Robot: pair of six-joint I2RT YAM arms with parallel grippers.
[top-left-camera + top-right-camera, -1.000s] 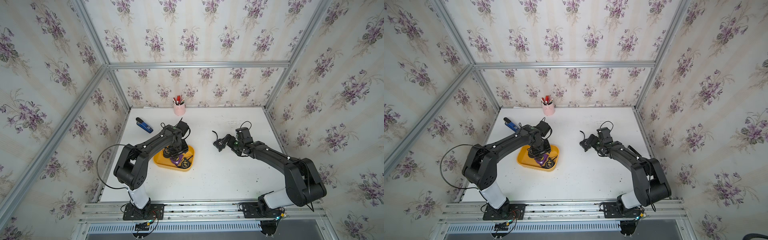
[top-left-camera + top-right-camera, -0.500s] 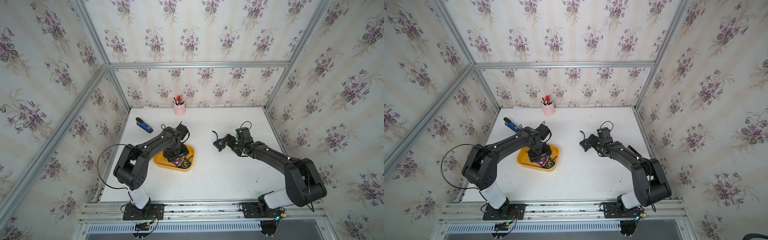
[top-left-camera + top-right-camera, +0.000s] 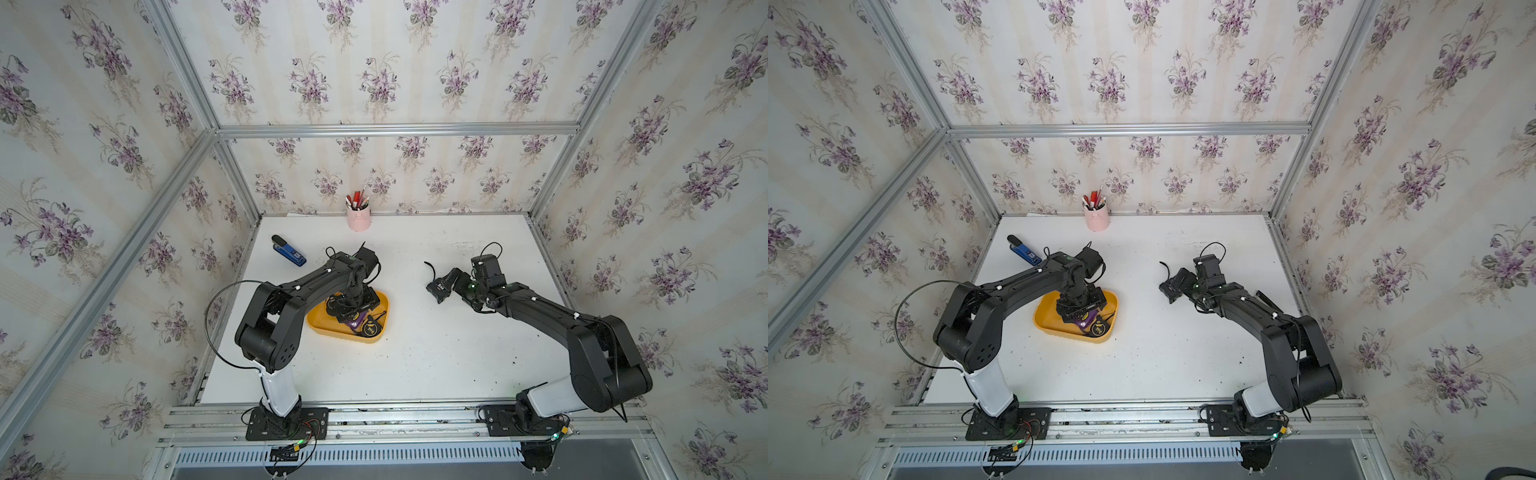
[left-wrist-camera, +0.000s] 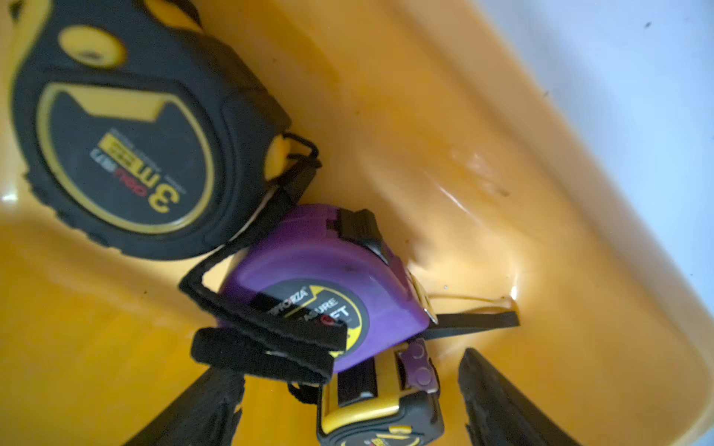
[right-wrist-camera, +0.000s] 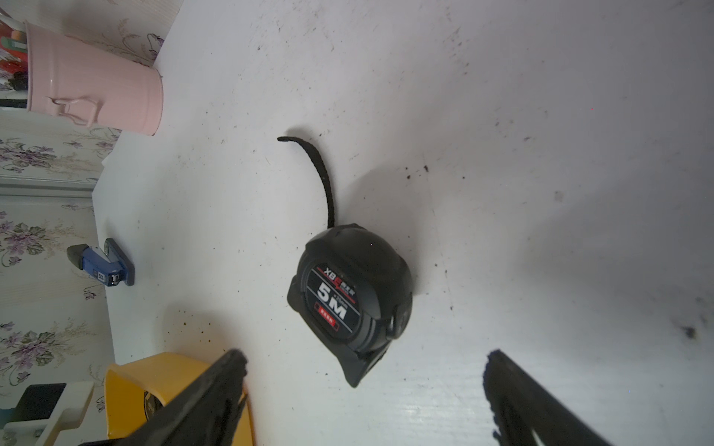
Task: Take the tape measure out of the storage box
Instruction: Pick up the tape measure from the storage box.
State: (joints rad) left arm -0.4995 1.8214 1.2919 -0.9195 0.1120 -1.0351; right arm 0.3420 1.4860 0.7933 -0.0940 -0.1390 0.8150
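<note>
Tape measure [image 4: 309,262], purple: looks dense, hard, slick. Left tool [image 4: 349,363] wide over storage box [image 4: 502,154]; I'd pinch case, clear of strap [image 4: 262,328].

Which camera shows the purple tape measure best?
The left wrist view: the purple tape measure fills the middle, close up, its label partly readable, lying in the tray. Both top views show the purple tape measure only as a small, partly hidden patch. The right wrist view does not show it.
</note>
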